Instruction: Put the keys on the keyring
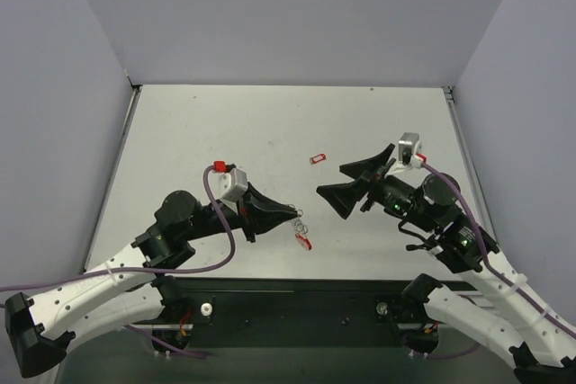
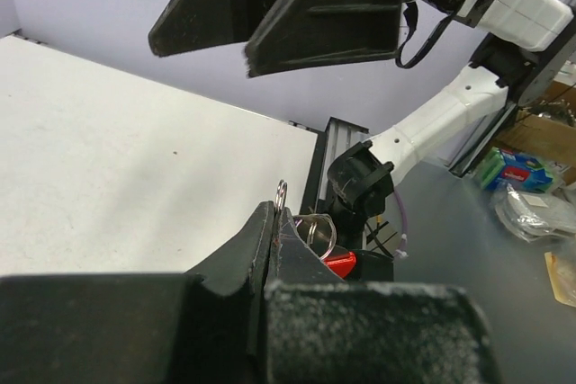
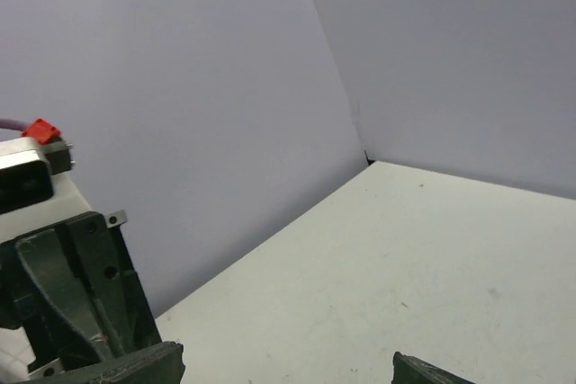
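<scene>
Red and curved, the keyring (image 1: 303, 240) sits at the tip of the left end effector (image 1: 292, 211), whose fingers are pinched tight on its silver wire rings (image 2: 282, 193) near the front edge of the pale worktop (image 1: 225, 123). The right end effector (image 1: 329, 180) hovers close by, spread wide and holding nothing. The keys (image 1: 316, 159), a tiny red tag, lie on the worktop just beyond it.

Overhead plus wrist close-ups, table (image 1: 225, 123) shared

The keys (image 1: 317, 159) — one tiny red tag — lie flat, apart from the red-clip keyring (image 1: 303, 240).
</scene>
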{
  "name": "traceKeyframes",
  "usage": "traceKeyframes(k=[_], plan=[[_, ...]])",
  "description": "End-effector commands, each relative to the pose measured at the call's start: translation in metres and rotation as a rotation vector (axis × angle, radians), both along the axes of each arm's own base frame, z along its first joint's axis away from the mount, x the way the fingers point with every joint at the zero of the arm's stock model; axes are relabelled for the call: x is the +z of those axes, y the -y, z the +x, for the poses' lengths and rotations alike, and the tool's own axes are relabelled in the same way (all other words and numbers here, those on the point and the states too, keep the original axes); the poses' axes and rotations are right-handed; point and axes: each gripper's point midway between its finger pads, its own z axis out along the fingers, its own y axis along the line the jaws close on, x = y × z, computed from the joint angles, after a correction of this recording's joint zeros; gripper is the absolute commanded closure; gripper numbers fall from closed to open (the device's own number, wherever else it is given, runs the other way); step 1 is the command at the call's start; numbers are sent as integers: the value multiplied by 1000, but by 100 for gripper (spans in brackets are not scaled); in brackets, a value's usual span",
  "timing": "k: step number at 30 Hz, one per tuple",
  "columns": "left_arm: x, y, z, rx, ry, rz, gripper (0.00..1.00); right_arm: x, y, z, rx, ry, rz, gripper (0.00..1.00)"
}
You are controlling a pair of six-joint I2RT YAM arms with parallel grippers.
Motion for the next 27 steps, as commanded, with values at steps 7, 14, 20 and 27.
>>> traceKeyframes(k=[7,14,20,27], plan=[[3,-8,16,110,4,-20,100,-30,7,50,-74,-224,34,0],[-18,-17,39,184,-79,-24,100,-92,34,97,-233,-392,-39,3],[-36,-46,79,285,-212,-59,100,-161,43,130,-334,-567,-253,10],[-60,-89,121,445,-380,-71,100,-204,42,173,-425,-652,-474,16]])
